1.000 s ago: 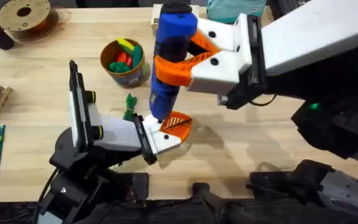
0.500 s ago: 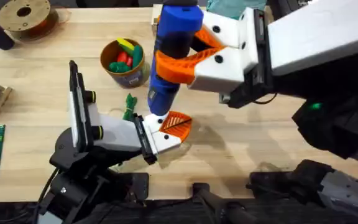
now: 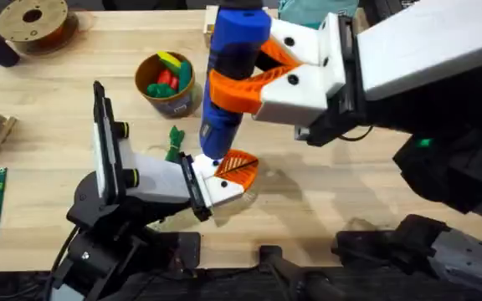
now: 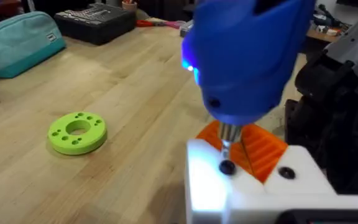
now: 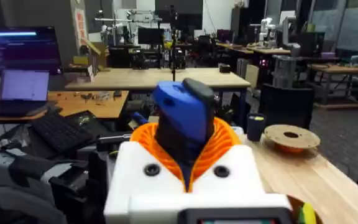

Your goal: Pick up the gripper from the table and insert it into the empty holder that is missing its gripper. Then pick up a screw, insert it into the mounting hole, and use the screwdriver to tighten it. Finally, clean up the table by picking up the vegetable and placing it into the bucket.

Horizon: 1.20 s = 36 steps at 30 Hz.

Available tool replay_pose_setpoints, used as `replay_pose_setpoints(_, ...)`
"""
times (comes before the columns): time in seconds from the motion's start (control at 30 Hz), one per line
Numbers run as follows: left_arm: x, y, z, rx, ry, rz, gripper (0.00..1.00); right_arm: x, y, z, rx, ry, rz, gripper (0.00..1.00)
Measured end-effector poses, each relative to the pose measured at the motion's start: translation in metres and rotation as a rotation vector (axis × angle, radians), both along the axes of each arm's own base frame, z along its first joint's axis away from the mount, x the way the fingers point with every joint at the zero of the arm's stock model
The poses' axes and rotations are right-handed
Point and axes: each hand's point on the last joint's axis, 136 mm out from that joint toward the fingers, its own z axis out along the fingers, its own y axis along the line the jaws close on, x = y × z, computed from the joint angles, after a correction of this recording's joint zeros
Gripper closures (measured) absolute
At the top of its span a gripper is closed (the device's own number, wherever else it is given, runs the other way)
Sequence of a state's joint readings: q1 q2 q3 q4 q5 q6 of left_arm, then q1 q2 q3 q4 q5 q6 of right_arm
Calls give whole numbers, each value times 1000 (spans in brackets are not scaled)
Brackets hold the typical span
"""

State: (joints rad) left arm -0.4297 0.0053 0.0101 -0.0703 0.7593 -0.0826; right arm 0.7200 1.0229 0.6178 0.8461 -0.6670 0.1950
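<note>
Clamped in our right gripper [image 3: 245,79], the screwdriver [image 3: 228,79] stands upright, bit on the screw [image 4: 227,167] in the holder [image 3: 216,188] at six o'clock, positioned to tighten the orange gripper [image 3: 237,165].

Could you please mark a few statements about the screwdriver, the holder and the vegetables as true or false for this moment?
1. The right end effector grips the blue pen-shaped electric screwdriver. True.
2. The screwdriver's thin metal bit points down at a screw in the white blocky plastic holder. True.
3. The screwdriver lies flat on the light wooden table. False: it is held upright.
4. The small dark green toy vegetable is in the round dark bucket. False: it lies on the table beside the bucket.
5. The holder is missing its finger. False: a ribbed orange plastic gripper sits in it.
</note>
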Motion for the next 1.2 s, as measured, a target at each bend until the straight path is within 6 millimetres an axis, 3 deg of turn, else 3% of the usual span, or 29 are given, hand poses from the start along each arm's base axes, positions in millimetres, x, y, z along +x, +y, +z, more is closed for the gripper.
replay_pose_setpoints(1.2, 0, 0, 0, 0, 0, 0, 997, 3, 1, -9, -30, 46, 4, 971)
